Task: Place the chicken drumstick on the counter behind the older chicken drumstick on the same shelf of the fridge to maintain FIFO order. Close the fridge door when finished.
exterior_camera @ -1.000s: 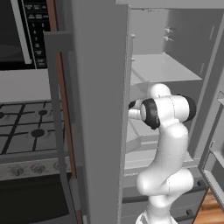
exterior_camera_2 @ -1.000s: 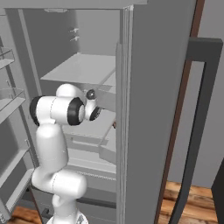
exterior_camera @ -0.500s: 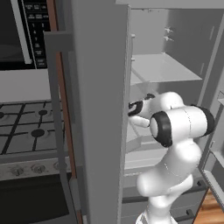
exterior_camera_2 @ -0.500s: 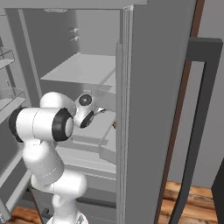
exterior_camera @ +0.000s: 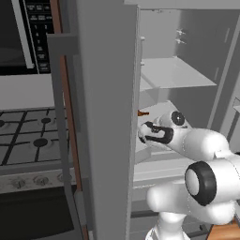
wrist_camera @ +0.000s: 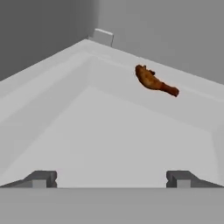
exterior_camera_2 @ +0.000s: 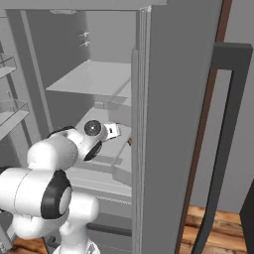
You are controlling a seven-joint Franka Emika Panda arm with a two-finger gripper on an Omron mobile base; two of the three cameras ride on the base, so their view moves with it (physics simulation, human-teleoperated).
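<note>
The fridge (exterior_camera: 108, 117) stands open, the arm reaching onto its pale shelf (wrist_camera: 109, 131). The gripper (wrist_camera: 111, 177) is spread wide and empty. The chicken drumstick (wrist_camera: 155, 81) lies at the shelf's far edge, right of centre. It looks light, firm, perhaps greasy; best pinched across its thicker left end.

Legible text, labels, brands, numbers, signs: only digits on the microwave keypad.

Microwave control panel (exterior_camera: 38, 35), upper left of the left base view: rows of small pale marks on a black face, the keypad digits just readable, the button labels too small and blurred to read.

Stove knobs (exterior_camera: 29, 180), near left below the burners: plain, with no readable markings.

Fridge (exterior_camera_2: 173, 99) door and interior walls: bare grey surfaces, carrying no lettering or badge that can be read.
</note>
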